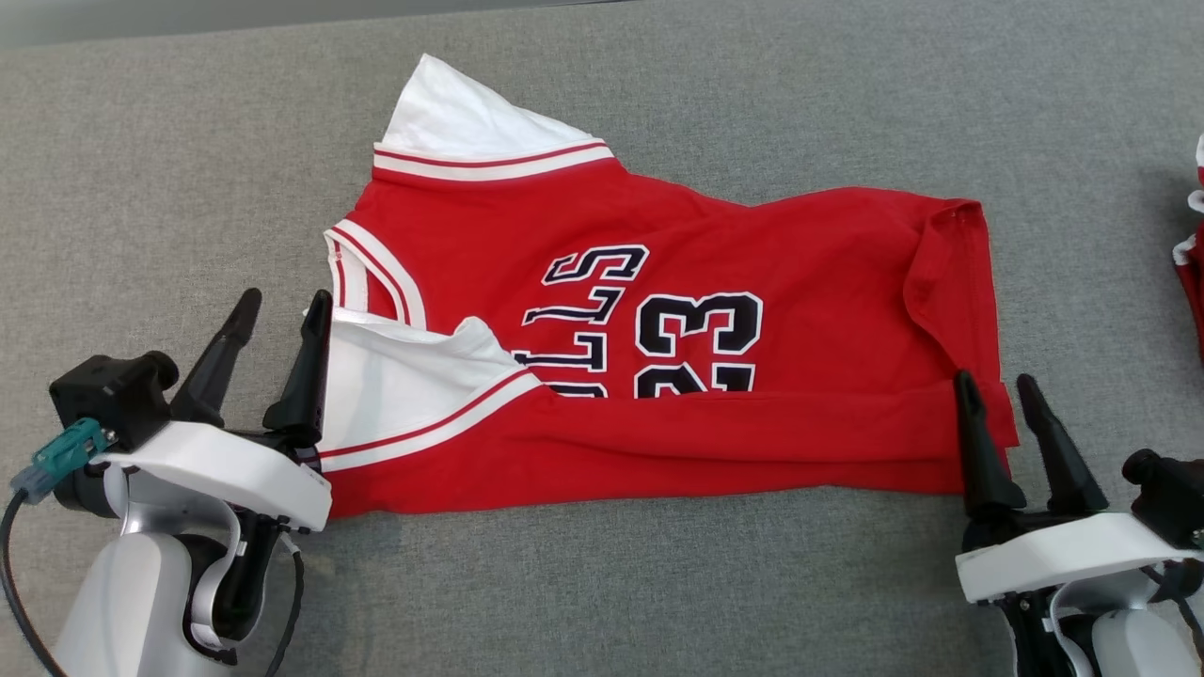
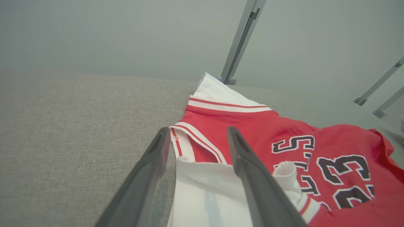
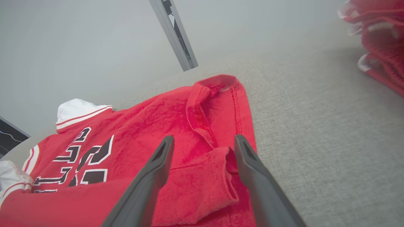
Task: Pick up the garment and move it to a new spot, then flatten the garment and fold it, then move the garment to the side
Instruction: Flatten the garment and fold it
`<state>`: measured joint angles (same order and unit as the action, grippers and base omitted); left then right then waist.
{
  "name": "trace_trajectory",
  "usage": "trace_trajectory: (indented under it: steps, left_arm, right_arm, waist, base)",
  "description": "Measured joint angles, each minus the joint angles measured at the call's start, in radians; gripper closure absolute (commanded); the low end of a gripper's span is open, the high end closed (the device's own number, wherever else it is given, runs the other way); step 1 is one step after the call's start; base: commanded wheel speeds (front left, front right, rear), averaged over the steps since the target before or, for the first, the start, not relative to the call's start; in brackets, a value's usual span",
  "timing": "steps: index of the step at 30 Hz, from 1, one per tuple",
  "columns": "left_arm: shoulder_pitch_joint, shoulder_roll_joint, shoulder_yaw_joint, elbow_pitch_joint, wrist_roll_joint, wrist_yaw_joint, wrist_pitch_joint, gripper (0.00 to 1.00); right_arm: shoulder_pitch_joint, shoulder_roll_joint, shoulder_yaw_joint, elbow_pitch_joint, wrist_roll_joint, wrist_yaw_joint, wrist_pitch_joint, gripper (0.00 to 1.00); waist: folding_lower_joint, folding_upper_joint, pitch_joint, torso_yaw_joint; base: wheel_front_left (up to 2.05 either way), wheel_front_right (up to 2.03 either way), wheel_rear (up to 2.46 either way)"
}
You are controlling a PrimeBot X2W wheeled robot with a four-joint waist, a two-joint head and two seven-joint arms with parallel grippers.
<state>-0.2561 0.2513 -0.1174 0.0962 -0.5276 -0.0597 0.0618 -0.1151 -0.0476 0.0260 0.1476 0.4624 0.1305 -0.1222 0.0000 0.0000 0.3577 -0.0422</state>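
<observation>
The red jersey (image 1: 715,254) lay across the middle of the grey desk (image 1: 141,169), collar end toward the robot's left and hem toward its right. Its near long edge was folded up over the front in a flat band, covering the lower part of the black "23" and the lettering beside it. Two white sleeves with red and white trim showed at the left end: one pointed toward the far side, and the other lay at the near left corner. At the right end, a flap of the hem was turned back on the cloth.

The left tool (image 1: 285,299) stood at the near white sleeve with its fingers wide apart and nothing between them clamped. Its inner finger was over the sleeve's edge and its outer finger over bare desk. The tips were above the cloth, not touching it.

The right tool (image 1: 995,379) was at the near right corner of the jersey, also spread wide and holding nothing. In the right wrist view, the folded corner lay between its fingers.

More red cloth with white trim (image 1: 1193,254) sat at the far right edge of the desk, well apart from the jersey.
</observation>
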Motion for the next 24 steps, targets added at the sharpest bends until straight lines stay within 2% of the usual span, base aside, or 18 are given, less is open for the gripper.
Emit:
trace_trajectory:
  steps: [6, 9, 14, 18, 24]
  left_arm:
    - [0.008, -0.029, 0.035, -0.017, 0.047, 0.044, -0.184, 0.00]
    - [0.022, -0.051, 0.047, -0.049, 0.054, 0.043, -0.269, 0.00]
    - [0.061, -0.046, 0.068, -0.102, 0.134, 0.052, -0.318, 0.00]
    - [0.121, -0.036, 0.066, -0.120, 0.198, 0.054, -0.321, 0.00]
    - [0.192, -0.041, 0.055, -0.097, 0.217, 0.051, -0.322, 0.00]
  right_arm:
    - [-0.003, 0.000, -0.052, -0.074, -0.105, 0.000, -0.066, 0.00]
    - [-0.004, -0.001, -0.075, -0.121, -0.187, 0.000, -0.080, 0.00]
    - [0.007, -0.001, -0.089, -0.192, -0.257, 0.000, -0.075, 0.00]
    - [0.034, -0.001, -0.088, -0.208, -0.264, 0.000, -0.063, 0.00]
    - [0.053, -0.001, -0.083, -0.207, -0.253, 0.000, -0.054, 0.00]
  waist:
    - [0.0000, 0.0000, -0.027, 0.000]
    - [0.0000, 0.0000, -0.045, 0.000]
    - [0.0000, 0.0000, -0.080, 0.005]
    - [0.0000, 0.0000, -0.102, 0.005]
    - [0.0000, 0.0001, -0.119, 0.003]
  base:
    - [0.00, 0.00, 0.00]
    - [0.00, 0.00, 0.00]
    - [0.00, 0.00, 0.00]
    - [0.00, 0.00, 0.00]
    - [0.00, 0.00, 0.00]
